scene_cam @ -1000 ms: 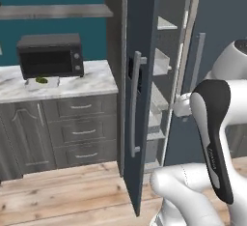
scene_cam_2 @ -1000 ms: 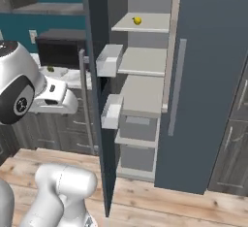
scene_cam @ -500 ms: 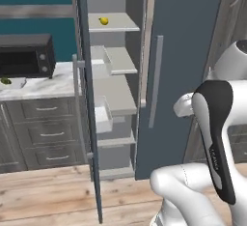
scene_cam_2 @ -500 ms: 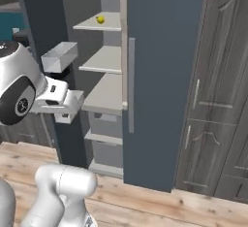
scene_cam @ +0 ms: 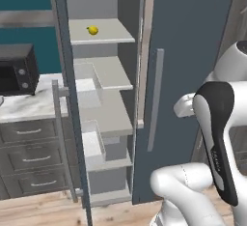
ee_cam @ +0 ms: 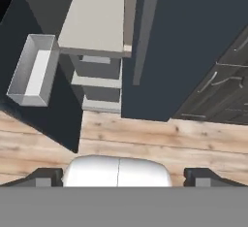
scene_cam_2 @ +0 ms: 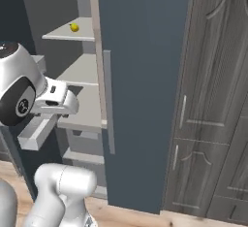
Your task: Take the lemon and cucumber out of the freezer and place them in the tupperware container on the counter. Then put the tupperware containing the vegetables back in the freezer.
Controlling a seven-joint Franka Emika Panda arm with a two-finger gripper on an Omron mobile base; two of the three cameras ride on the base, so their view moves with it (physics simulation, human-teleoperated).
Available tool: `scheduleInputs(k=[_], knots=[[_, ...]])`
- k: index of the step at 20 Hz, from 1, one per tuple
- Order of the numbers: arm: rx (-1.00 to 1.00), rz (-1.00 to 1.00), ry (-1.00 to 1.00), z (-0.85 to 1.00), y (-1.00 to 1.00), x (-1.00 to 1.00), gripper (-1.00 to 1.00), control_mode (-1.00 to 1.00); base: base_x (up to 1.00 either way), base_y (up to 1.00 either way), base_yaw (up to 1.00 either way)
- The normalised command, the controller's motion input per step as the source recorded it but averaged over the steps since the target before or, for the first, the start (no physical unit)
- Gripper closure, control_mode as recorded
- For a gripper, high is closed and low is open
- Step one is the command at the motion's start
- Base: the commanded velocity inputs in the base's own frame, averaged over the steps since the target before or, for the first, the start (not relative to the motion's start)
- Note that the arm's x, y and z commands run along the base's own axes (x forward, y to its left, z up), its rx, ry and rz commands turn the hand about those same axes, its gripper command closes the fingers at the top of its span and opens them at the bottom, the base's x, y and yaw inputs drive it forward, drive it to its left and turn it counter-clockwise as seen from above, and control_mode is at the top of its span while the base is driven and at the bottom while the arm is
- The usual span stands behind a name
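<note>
Item one, the freezer [scene_cam: 193, 51]: I see it tall and dark grey-blue, left door swung open edge-on, light grey shelves exposed, right door closed with a long grey handle [scene_cam: 154, 99].

Item two, the lemon [scene_cam: 92, 30]: small, yellow, alone on the upper shelf, at about 11 o'clock in my left base view and again at 11 o'clock in the right base view [scene_cam_2: 74, 27]. It sits well apart from the arm.

Item three, the pincer [ee_cam: 124, 175]: released, its two dark tips spread wide at 7 and 5 o'clock of the hand view, nothing between them. It looks down at the wooden floor [ee_cam: 145, 138] before the freezer's lower shelves.

Item four, the table [scene_cam: 34, 102]: marbled top at 9 o'clock in the left base view, carrying a black microwave [scene_cam: 17, 70], dark drawers beneath.

Item five, a clear bin [ee_cam: 34, 71] on the open door's inner side.

Item six, dark wood cabinets [scene_cam_2: 213, 100] just right of the freezer.
</note>
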Motion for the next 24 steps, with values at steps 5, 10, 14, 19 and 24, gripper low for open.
scheduleInputs(k=[5, 10, 14, 19, 24], knots=[[0.0, 0.0, 0.0, 0.0, 0.0, 0.0, -1.0, 1.0, 0.84, 0.21, -0.24], [0.0, 0.0, 0.0, 0.0, 0.0, 0.0, -1.0, 1.0, 0.39, 0.49, -0.19], [0.0, 0.0, 0.0, 0.0, 0.0, 0.0, -1.0, 1.0, 0.13, 0.66, -0.16], [0.05, 0.0, 0.0, 0.19, 0.0, 0.14, -1.0, -1.0, 0.19, 0.14, -0.05], [0.22, 0.0, -0.03, 0.81, 0.0, 0.15, -1.0, -1.0, 0.0, 0.0, 0.0]])
